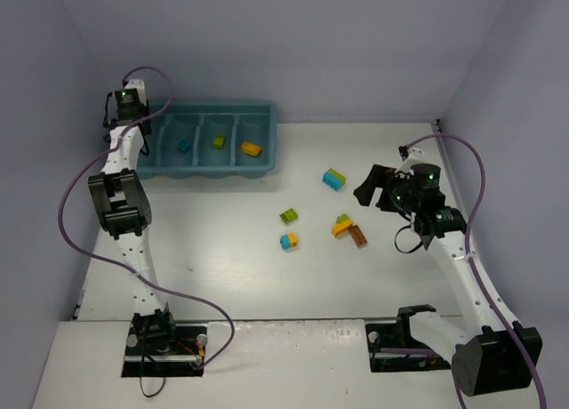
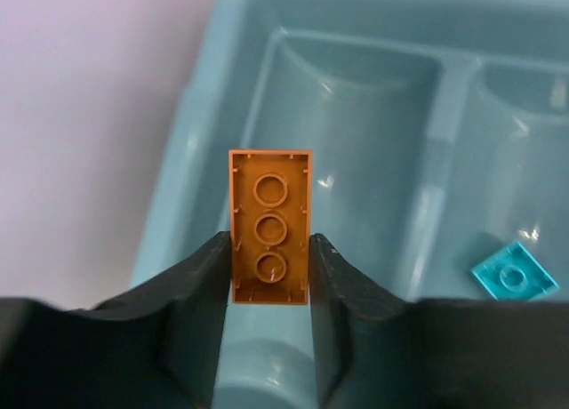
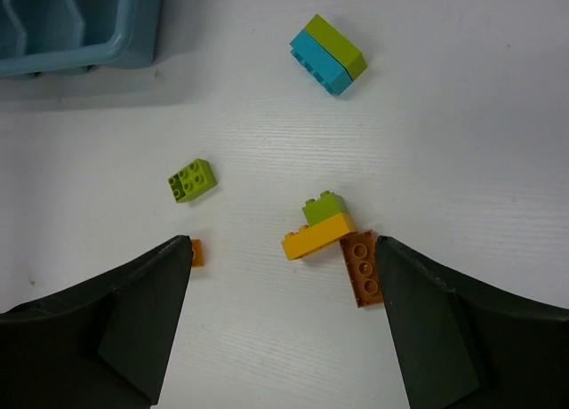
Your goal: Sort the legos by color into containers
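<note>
the left gripper (image 2: 269, 249) pinches a brown brick (image 2: 269, 209) by its long sides, its hollow underside showing three round tubes, above the leftmost compartment of the teal tray (image 2: 191, 133). a teal piece (image 2: 514, 274) lies in the next compartment to the right. the right gripper (image 3: 281, 271) hangs open over the table (image 3: 462, 142), above a green, yellow and brown cluster (image 3: 318, 234); a lime brick (image 3: 192, 180) lies to its left.
</note>
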